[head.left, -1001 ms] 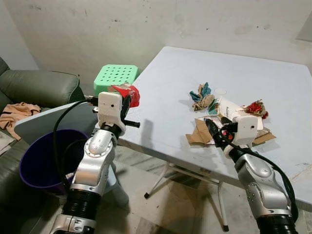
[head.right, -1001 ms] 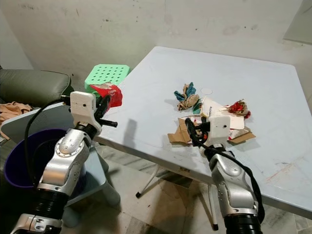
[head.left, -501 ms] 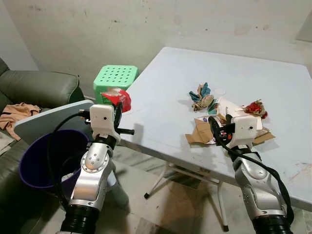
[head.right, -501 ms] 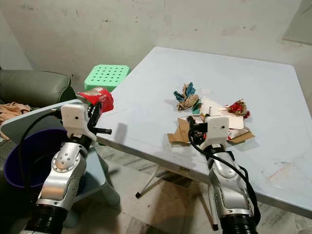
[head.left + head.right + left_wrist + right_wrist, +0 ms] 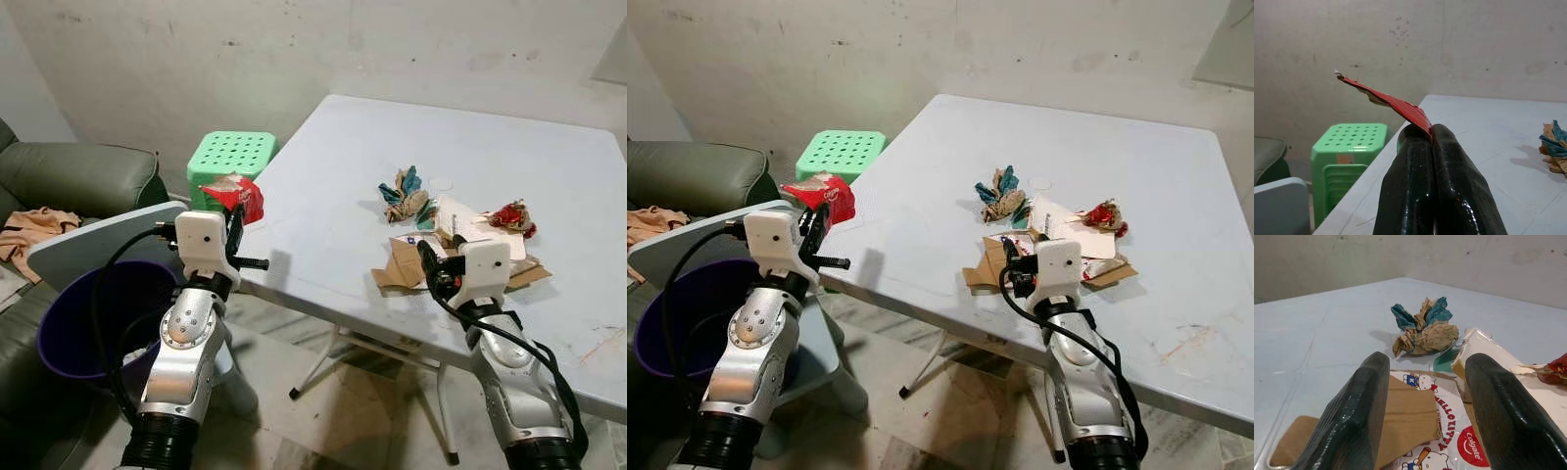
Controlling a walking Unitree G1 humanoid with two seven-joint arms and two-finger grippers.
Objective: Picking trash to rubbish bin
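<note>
My left gripper [image 5: 237, 210] is shut on a red wrapper [image 5: 240, 194], held up off the table's left edge, above and to the right of the purple rubbish bin [image 5: 88, 318]. In the left wrist view the wrapper [image 5: 1387, 100] sticks out from between the closed fingers [image 5: 1415, 181]. My right gripper [image 5: 434, 272] is open, low over the trash pile on the white table [image 5: 323, 225]. Its fingers [image 5: 1354, 411] straddle a brown cardboard piece [image 5: 1403, 411] and a toothpaste box [image 5: 1459, 440]. A crumpled teal and brown wrapper [image 5: 405, 194] and a red wrapper [image 5: 512, 216] lie beyond.
A green plastic stool [image 5: 232, 157] stands beside the table's left edge. A grey chair's back rises behind the bin. A dark green sofa [image 5: 73, 176] with a cloth [image 5: 34, 227] on it is at the left. Bare floor lies under the table.
My left gripper has moved the red wrapper only slightly left. The right gripper has edged closer to the cardboard.
</note>
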